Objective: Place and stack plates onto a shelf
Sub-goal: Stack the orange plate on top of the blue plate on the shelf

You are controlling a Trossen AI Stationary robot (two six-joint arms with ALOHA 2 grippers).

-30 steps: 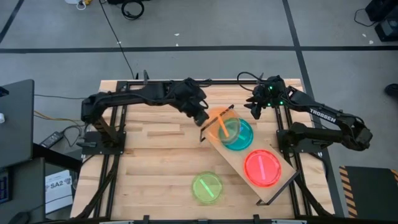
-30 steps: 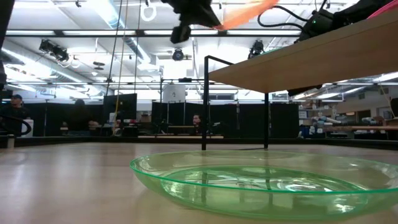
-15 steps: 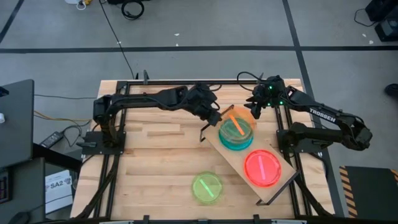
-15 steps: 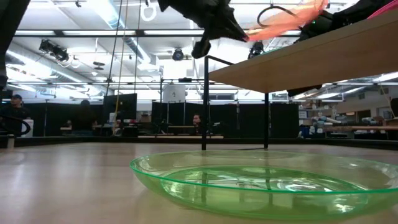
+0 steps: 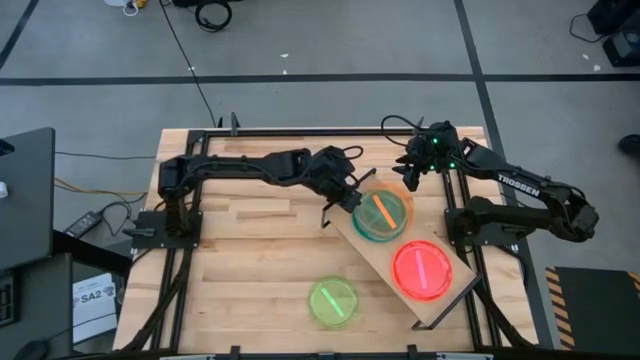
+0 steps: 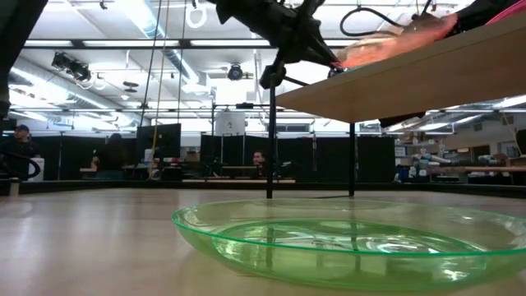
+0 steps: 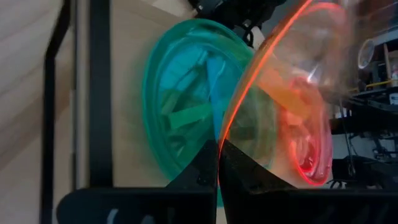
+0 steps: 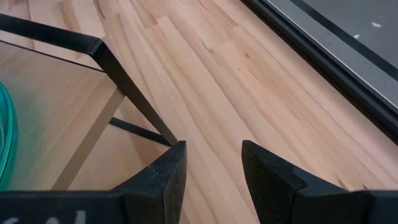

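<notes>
My left gripper [image 5: 352, 196] is shut on an orange plate [image 5: 382, 211], which covers a blue-green plate [image 7: 183, 106] at the shelf's far end. The shelf [image 5: 372, 252] is a light wood plank on a black wire frame. A red plate [image 5: 421, 268] lies on its near end. On the table in front of the shelf lies a green plate [image 5: 333, 300], also seen in the low view [image 6: 345, 247]. My right gripper [image 5: 411, 177] hovers open beyond the shelf's far end, its fingers [image 8: 174, 168] apart over bare tabletop. My left gripper pinches the orange plate's rim [image 7: 219, 140] between its two shut fingers, at the edge nearest the table's left. The fingers slant down from the table's left. The plate sits tilted over the blue-green plate [image 6: 394, 43]; whether the two touch, I cannot tell.
The shelf's black wire legs [image 6: 270, 136] stand on the slatted tabletop [image 5: 250, 250]. There is free tabletop to the left of the shelf. Beyond the table the low view shows a bright room with people far off.
My left gripper has carried the orange plate toward the table's right and down onto the shelf's far end. The plate has come from beside the blue-green plate to right over it and has tipped flatter. The gripper has stayed shut.
</notes>
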